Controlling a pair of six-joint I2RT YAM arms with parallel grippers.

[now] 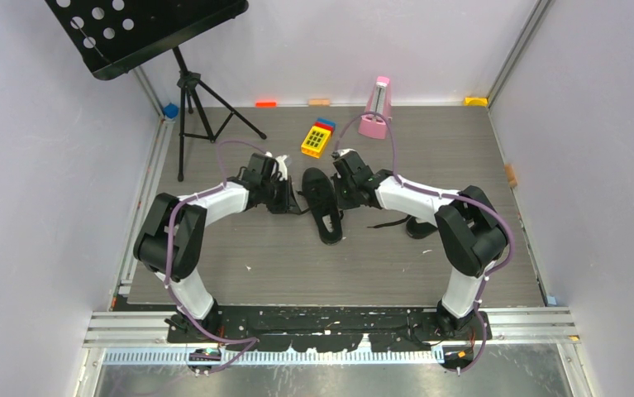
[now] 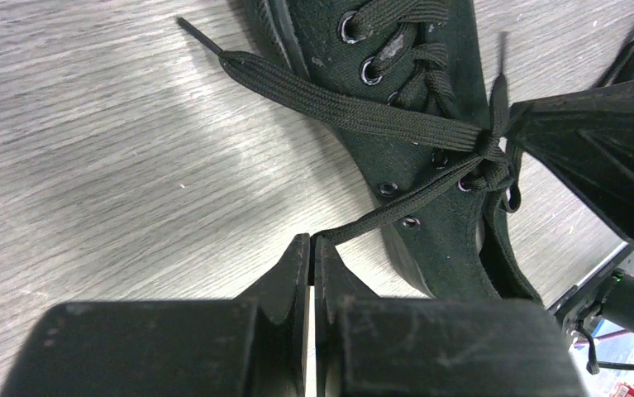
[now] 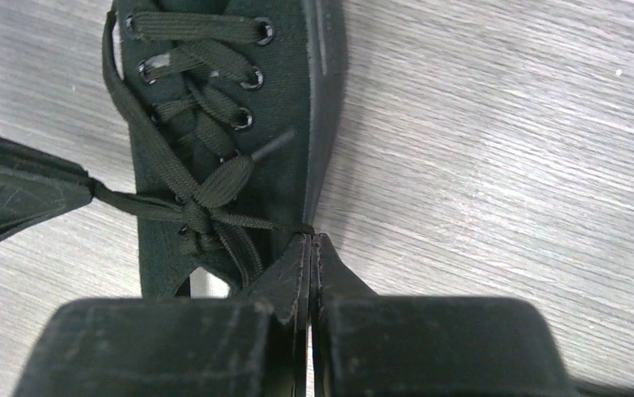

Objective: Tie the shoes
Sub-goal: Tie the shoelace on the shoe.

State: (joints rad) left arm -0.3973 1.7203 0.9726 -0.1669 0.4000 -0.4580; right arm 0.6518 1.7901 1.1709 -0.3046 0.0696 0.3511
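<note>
L gripper (image 2: 310,251) was pinched shut on a lace (image 2: 379,217) strand; R gripper (image 3: 311,246) likewise, opp. side. Both strands ran taut to the knot (image 3: 199,213) over the shoe (image 1: 323,205), mid table (image 1: 297,269). Judged step: cinching. Best done w/ even, low, outward pulls, so neither strand slipped out nor the shoe dragged sideways.

One black sneaker (image 1: 323,205) stands upright mid-table, laces (image 2: 479,153) knotted and taut sideways; the second sneaker (image 1: 419,227) lies right, half hidden.

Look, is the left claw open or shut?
Shut. The left claw pinches a black lace of the shoe, fingers pressed together.
</note>
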